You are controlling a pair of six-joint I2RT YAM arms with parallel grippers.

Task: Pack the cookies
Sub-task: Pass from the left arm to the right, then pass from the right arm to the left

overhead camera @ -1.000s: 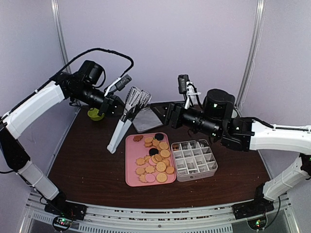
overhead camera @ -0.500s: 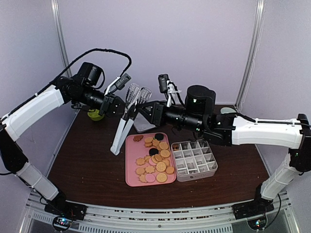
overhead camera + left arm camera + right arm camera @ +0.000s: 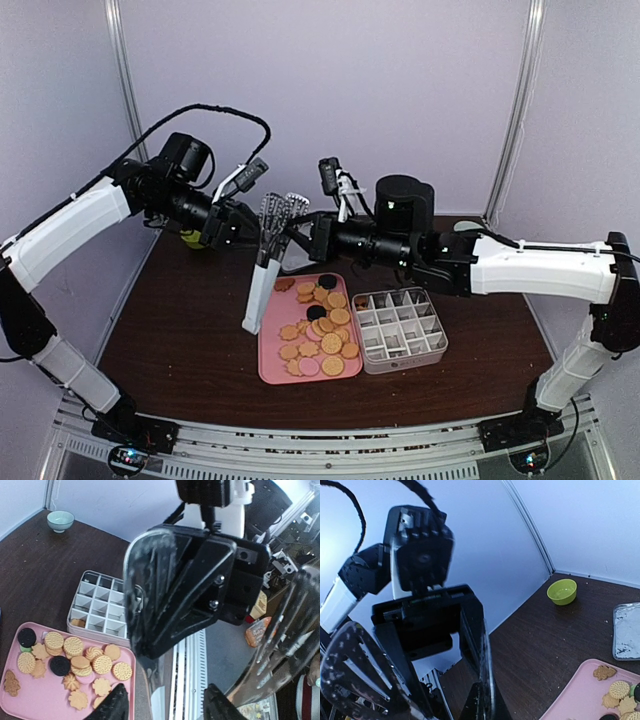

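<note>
The cookies [image 3: 320,325] lie heaped on a pink tray [image 3: 268,370]; they also show in the left wrist view as cookies [image 3: 65,665] and at the lower right of the right wrist view as cookies [image 3: 616,691]. Metal tongs [image 3: 268,235] hang in the air above the tray's far left corner, heads up. My right gripper [image 3: 300,233] reaches in from the right and is shut on one tong blade [image 3: 485,645]. My left gripper [image 3: 238,220] is just left of the tongs, open, its fingertips [image 3: 114,705] apart around the tong arm [image 3: 145,595].
A white divided box [image 3: 400,330] stands right of the pink tray, one cookie in a corner cell. A green bowl [image 3: 195,238] sits at the far left, a foil tray [image 3: 298,262] behind the pink tray, a pale bowl [image 3: 465,227] at the far right.
My right arm swung left to the tongs and shut on a blade. My left gripper opened. The tongs now hang more upright and further right.
</note>
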